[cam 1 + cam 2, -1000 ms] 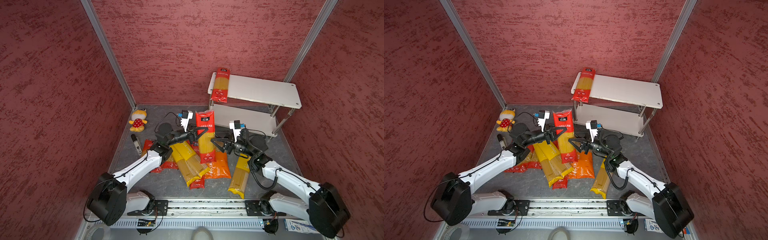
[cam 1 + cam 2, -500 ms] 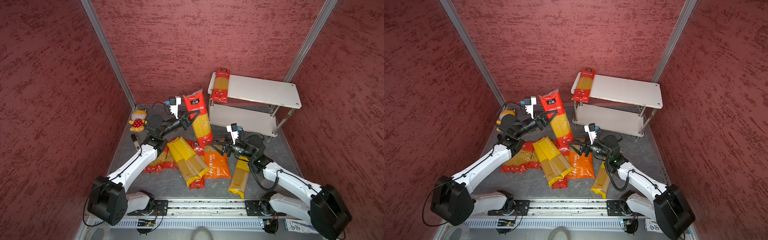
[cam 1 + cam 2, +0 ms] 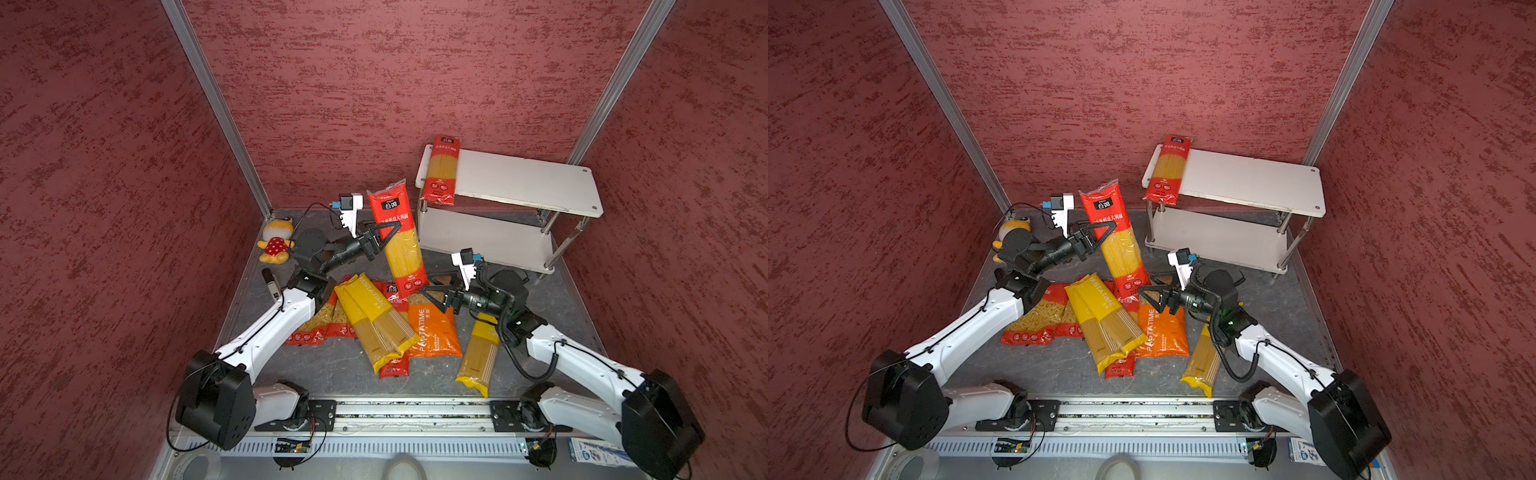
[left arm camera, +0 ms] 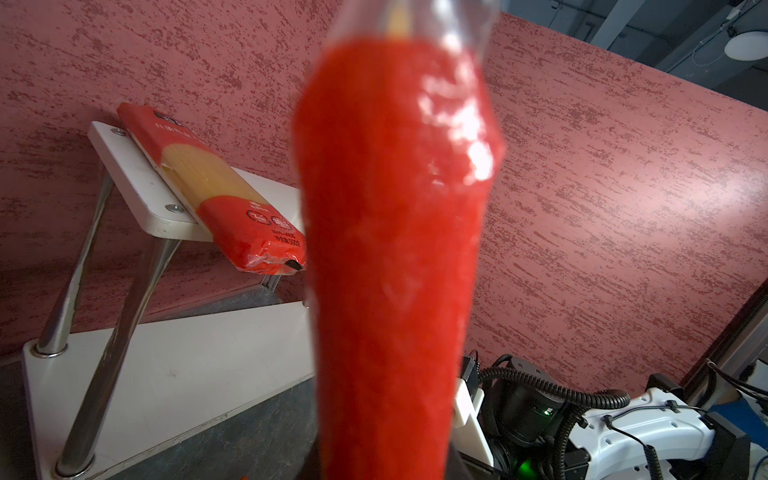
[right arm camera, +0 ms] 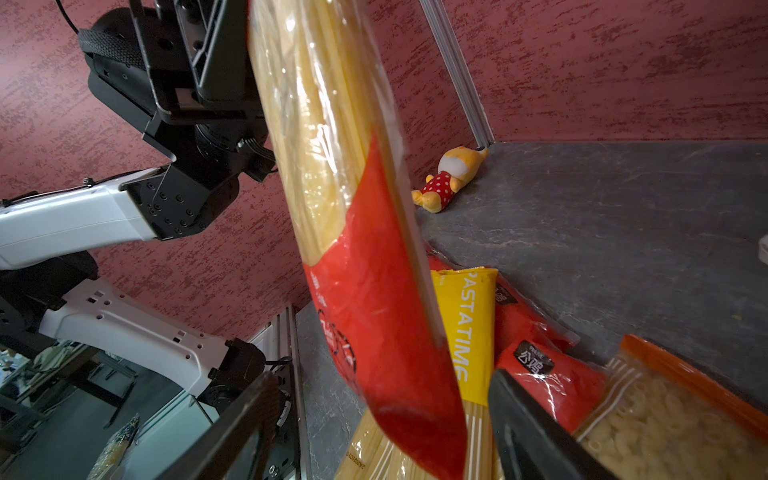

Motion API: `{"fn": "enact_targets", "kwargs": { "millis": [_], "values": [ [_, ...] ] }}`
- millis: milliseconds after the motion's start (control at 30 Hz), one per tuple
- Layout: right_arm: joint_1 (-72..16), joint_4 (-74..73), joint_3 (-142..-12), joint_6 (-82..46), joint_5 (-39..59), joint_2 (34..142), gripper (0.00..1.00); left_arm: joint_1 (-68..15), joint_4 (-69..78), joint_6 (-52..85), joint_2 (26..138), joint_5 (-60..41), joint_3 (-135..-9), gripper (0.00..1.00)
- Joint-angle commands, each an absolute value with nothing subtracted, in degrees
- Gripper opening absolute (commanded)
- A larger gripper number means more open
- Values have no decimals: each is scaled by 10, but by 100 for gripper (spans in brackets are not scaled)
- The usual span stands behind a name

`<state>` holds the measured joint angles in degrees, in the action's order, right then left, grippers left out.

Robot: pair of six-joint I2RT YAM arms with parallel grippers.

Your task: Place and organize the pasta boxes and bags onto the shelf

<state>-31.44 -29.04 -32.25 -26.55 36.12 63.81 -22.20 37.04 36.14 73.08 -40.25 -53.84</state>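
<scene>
The step in hand was carrying a 2nd spaghetti bag to the shelf. The left gripper (image 3: 384, 237) was clamped on the long red-and-clear plastic spaghetti bag (image 3: 400, 245) at about its upper third. The bag hung steeply tilted at the centre of both top views, just left of the small 2-tier shelf of white boards and chrome posts (image 3: 523, 183). Its lower end hung over the pile on the grey floor, and I could not tell whether it touched the pile.

The right gripper (image 3: 428, 284) sat low, right of centre, with its jaws wide apart. In the right wrist view the bag's red lower end lay between the 2 black fingers (image 5: 536, 436) without either visibly pressing on it.

1 matching red spaghetti bag (image 3: 442, 170) already lay across the left end of the shelf's top board, overhanging its front edge. The 2 long yellow PASTATIME bags (image 3: 376, 322), the wide orange bag (image 3: 434, 332), the short red curly-pasta bags (image 3: 316, 326) and a 3rd yellow bag (image 3: 480, 353) remained on the floor.

The next move probably called for closing the right gripper on the held bag's lower end, then letting go with the left. The bag could later catch on the shelf's edge
</scene>
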Motion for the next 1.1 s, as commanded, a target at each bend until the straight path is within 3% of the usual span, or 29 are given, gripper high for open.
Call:
{"fn": "enact_targets", "kwargs": {
  "millis": [0, 333, 867, 1067],
  "values": [
    [-315, -266, -347, -228, 342, 638, 82, -222, 453, 394, 725, -413, -554, 0],
    [-313, -302, -391, -269, 424, 692, 77, -229, 476, 422, 742, -434, -558, 0],
    [-314, -363, -390, -327, 484, 722, 31, -235, 470, 419, 747, -427, -563, 0],
    [-314, -368, -388, -329, 483, 722, 23, -236, 468, 418, 749, -425, -562, 0]
  ]
}}
